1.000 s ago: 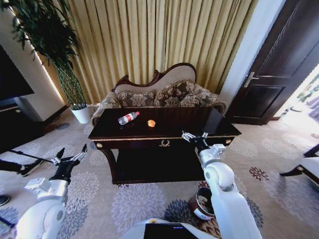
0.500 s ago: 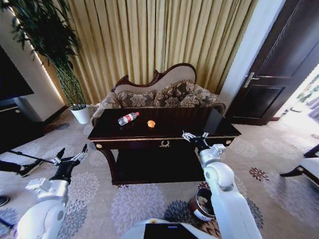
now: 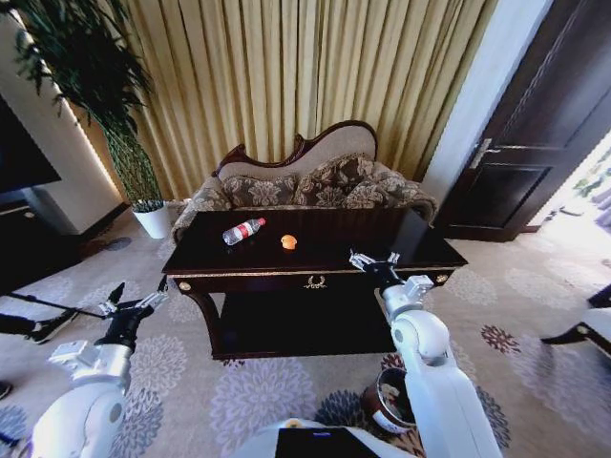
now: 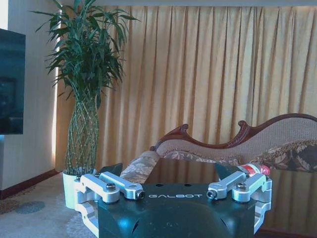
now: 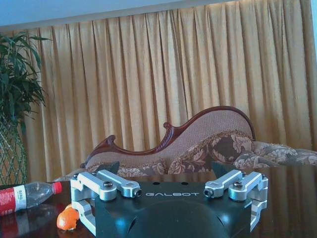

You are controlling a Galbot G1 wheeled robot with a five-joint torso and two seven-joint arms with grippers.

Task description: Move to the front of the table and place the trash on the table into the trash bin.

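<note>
Head view: bottle [image 3: 243, 230] lies well left of right claw [image 3: 373, 259].

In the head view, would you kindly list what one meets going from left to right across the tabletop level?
white plant pot → clear plastic bottle → orange piece → right end effector over the table, near its front edge
</note>
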